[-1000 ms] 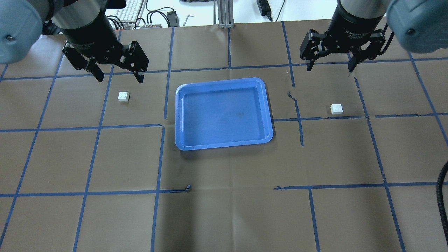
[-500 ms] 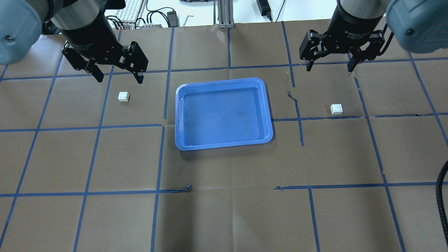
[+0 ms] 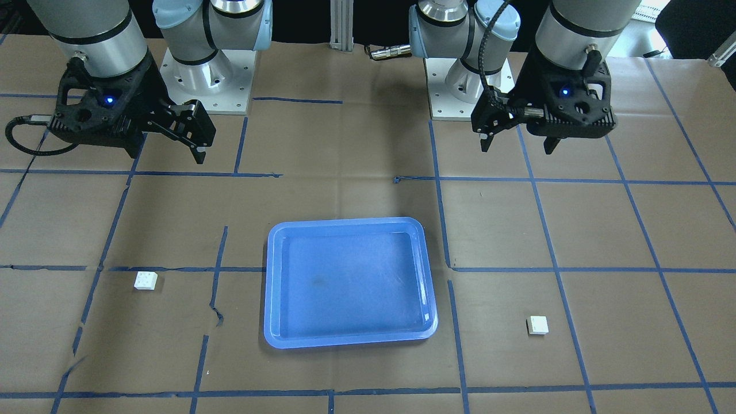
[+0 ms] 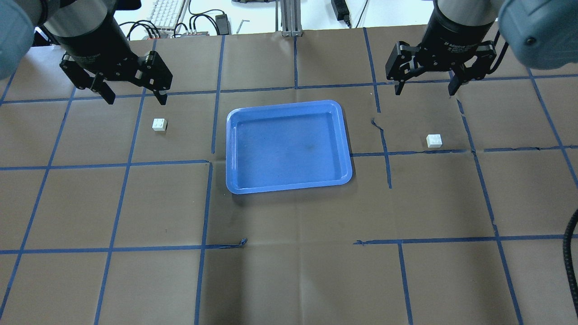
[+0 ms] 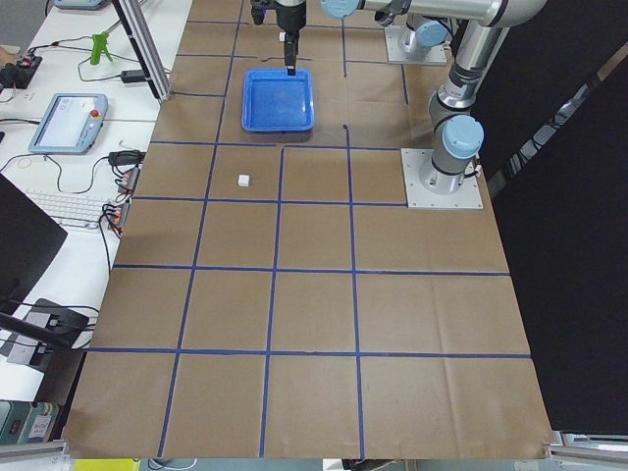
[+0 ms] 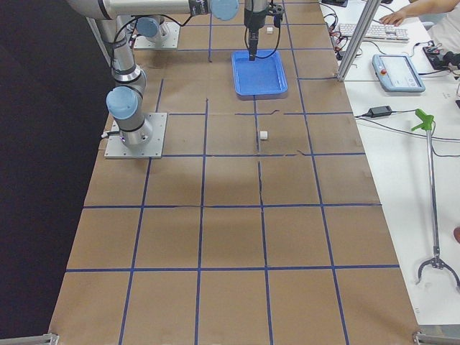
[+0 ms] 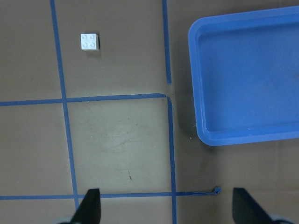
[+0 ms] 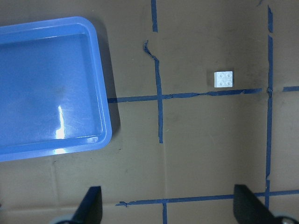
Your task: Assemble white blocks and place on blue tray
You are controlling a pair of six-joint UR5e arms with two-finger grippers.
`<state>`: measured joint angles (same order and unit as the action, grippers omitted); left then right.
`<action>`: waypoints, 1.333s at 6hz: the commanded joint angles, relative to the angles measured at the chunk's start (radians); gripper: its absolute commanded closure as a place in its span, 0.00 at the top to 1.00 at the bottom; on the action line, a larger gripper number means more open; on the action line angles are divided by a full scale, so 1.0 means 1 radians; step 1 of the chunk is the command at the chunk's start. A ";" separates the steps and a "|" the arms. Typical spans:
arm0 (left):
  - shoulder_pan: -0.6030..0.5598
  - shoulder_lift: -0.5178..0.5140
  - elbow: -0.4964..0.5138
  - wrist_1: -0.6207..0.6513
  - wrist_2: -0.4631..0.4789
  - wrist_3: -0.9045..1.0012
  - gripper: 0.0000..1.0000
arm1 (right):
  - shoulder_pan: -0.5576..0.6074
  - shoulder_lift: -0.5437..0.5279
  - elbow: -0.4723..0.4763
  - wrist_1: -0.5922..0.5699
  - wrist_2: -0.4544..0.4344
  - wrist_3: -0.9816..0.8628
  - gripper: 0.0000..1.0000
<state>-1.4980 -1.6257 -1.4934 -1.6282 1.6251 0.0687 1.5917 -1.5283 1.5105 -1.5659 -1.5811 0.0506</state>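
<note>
Hovering over the brown paper-covered table (image 4: 289, 280) with its blue tape grid, the left two-finger gripper (image 4: 135, 100) and the right two-finger gripper (image 4: 424, 91) both have their fingers spread wide and hold nothing. Item one: small white square plastic brick (image 4: 159, 124) with four studs, flat on the paper, studs up, near the left gripper but apart from it. Item two: matching white four-stud brick (image 4: 434, 141), flat, studs up, on the tray's other side beside a tape line, near the right gripper. Item three: large rectangular blue plastic tray (image 4: 289, 188) with raised rim, between the two bricks, nothing in it. Step in hand, as judged: approach, before any pickup; the bricks lie well apart and unjoined. Next move calls for each gripper to descend over its own brick, fingers straddling two opposite sides, then close; such small bricks leave little margin for misalignment. Writing: white lettering on the right gripper's body appears to begin "2F Adaptive"; the rest is too small to read. Bricks and tray show no legible marking.
</note>
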 commanded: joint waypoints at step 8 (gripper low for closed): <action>0.168 -0.497 -0.205 0.847 -0.093 0.431 1.00 | -0.212 0.072 -0.001 -0.080 0.012 -1.807 1.00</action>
<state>-1.3319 -2.1070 -1.6935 -0.8084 1.5517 0.4972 1.4204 -1.4872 1.5108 -1.6254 -1.5775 -1.4912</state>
